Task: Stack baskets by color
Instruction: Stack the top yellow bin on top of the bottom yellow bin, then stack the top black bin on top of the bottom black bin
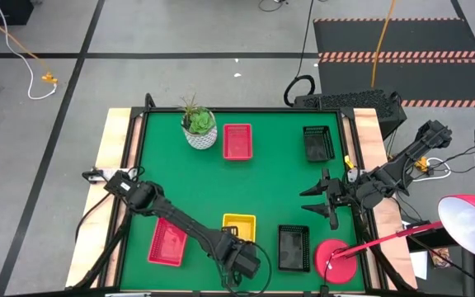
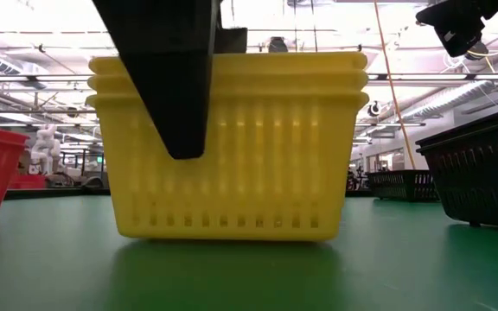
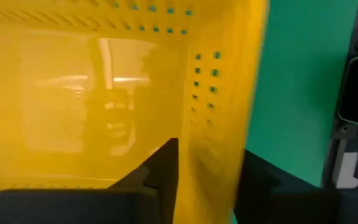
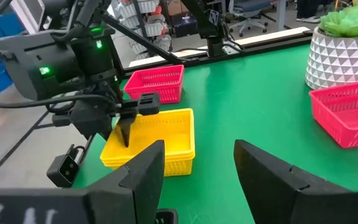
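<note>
Three yellow baskets (image 2: 232,147) sit nested in one stack near the table's front edge, bottom flat on the green mat (image 1: 238,224). My left gripper (image 3: 210,180) points down at the stack's near wall (image 3: 216,112). One finger is inside the top basket, and the other (image 2: 180,104) is outside in front of the wall. Its jaws stand apart. My right gripper (image 1: 324,198) hangs open in the air at the table's right side, with nothing between its fingers (image 4: 197,168). My left gripper straddles the near wall (image 3: 219,143) of the yellow stack from above, with one finger (image 3: 160,174) in the hollow and one outside. The stack rests on the mat. I cannot tell whether the fingers touch the wall.
One red basket (image 1: 168,242) lies left of the yellow stack and another (image 1: 237,141) at the far middle. Black baskets sit at the near right (image 1: 293,247) and far right (image 1: 317,143). A white plant pot (image 1: 198,128) stands far left, and a red lamp base (image 1: 333,256) near right.
</note>
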You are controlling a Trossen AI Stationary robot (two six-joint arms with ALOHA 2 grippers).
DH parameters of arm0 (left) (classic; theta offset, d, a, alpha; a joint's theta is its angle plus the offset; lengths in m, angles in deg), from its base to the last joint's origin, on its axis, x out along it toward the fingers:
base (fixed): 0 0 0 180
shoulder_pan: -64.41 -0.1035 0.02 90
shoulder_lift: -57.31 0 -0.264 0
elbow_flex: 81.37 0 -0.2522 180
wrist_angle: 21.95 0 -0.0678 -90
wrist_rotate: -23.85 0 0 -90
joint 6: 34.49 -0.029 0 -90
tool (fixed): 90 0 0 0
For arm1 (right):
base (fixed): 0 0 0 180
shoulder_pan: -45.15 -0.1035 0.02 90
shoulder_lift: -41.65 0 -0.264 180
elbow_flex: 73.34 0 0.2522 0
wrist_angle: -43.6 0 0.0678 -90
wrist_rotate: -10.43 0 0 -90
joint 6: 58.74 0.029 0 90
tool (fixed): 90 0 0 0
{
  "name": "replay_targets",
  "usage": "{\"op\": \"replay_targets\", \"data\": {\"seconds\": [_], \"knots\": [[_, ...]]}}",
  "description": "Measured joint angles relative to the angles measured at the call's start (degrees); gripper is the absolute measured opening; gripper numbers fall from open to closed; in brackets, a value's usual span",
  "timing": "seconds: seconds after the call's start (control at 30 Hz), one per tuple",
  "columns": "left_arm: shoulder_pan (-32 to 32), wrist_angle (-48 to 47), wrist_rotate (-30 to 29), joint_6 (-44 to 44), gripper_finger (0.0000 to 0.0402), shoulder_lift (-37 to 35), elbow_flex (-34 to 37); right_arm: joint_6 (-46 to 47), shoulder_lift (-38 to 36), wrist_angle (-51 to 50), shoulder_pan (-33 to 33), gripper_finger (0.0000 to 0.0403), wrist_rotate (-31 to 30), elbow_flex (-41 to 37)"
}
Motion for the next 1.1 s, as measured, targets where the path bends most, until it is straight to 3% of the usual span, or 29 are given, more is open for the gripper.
{"op": "replay_targets", "data": {"seconds": [0.2,0.67,1.1], "knots": [[-1.0,0.1,2.6,0.2,0.0144,-1.5,0.0,-0.3,0.0,0.0,0.0,0.0186,0.0,0.0],[-1.4,0.8,6.0,2.0,0.0147,-3.5,0.0,-0.6,0.0,0.0,0.0,0.0186,0.0,0.0],[-2.1,6.2,3.8,0.7,0.0147,-10.1,0.0,-0.3,0.0,0.0,0.0,0.0186,0.0,0.0]]}}
